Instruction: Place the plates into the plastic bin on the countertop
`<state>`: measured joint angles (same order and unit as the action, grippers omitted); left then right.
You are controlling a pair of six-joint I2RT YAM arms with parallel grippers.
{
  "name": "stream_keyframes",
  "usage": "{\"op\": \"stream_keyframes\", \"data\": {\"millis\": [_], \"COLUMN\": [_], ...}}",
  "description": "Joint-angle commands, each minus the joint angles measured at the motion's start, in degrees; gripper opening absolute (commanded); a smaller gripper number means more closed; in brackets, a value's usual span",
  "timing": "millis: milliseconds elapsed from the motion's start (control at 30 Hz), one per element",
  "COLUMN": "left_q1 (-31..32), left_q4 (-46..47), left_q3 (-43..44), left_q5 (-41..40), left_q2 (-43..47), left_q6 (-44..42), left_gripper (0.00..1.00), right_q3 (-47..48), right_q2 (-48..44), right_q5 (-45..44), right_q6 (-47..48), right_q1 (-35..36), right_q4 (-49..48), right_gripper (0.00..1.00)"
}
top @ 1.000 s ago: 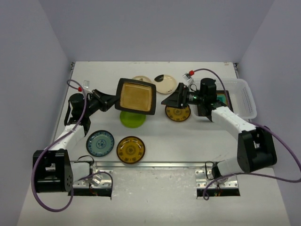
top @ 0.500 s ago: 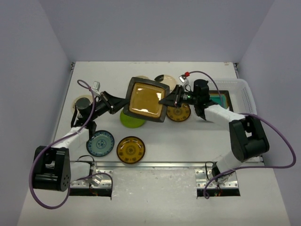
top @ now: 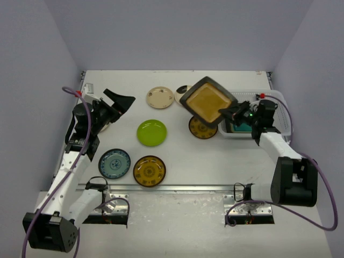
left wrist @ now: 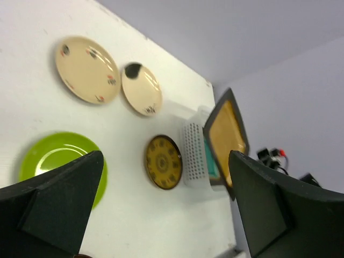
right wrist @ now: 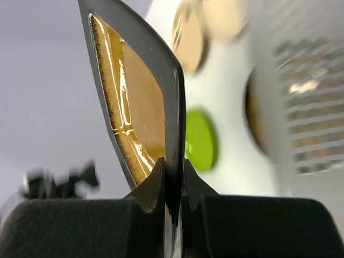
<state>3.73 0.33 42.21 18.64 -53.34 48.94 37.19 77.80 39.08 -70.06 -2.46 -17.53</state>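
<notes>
My right gripper (top: pixel 228 112) (right wrist: pixel 174 180) is shut on the rim of the dark-rimmed amber square plate (top: pixel 208 101) (right wrist: pixel 134 107), which hangs tilted in the air just left of the plastic bin (top: pixel 281 110) (left wrist: pixel 193 156). A teal plate (top: pixel 238 128) lies inside the bin. My left gripper (top: pixel 115 102) (left wrist: pixel 166 215) is open and holds nothing, at the left of the countertop (top: pixel 177 150). Round plates lie flat on it: lime (top: pixel 151 132) (left wrist: pixel 56 158), cream (top: pixel 160 97) (left wrist: pixel 86 70), patterned amber (top: pixel 149 170), patterned blue (top: pixel 114 163). Another amber round (top: pixel 200 130) (left wrist: pixel 164 161) sits partly under the held plate.
A second cream plate (left wrist: pixel 141 88) with a dark patch lies at the back, partly hidden behind the square plate in the top view. Pale lavender walls close the countertop on three sides. A metal strip (top: pixel 172 188) runs along the front edge.
The amber square plate passed from my left gripper to my right one. The left gripper opened and pulled back left. The right arm carried the plate rightward toward the bin.
</notes>
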Motion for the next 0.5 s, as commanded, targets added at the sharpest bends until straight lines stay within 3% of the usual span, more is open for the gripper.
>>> {"op": "stream_keyframes", "data": {"millis": [0,100,267,467], "left_q1": [0.17,0.22,0.14,0.14], "left_q4": [-16.89,-20.38,-23.61,-24.00], "left_q3": [2.06,2.42,1.47,-0.78], "left_q5": [-13.82,-13.28,-15.29,-13.95], "left_q2": [9.04,10.80,11.59,11.06], "left_q6": [-13.17,-15.79,-21.16,-23.16], "left_gripper": [1.00,1.00,1.00,1.00], "right_q3": [0.44,0.82,6.12,10.45], "right_q2": [-8.08,-9.42,-7.59,-1.75], "right_q5": [-14.03,-26.34,-39.49,-42.75], "right_q6": [-6.63,-9.96,-12.30,-14.00], "right_q1": [-10.55,-14.24,-15.12,-15.91], "right_q4": [7.40,14.17,24.38,27.61], "right_gripper": [0.00,0.00,0.00,0.00]}}
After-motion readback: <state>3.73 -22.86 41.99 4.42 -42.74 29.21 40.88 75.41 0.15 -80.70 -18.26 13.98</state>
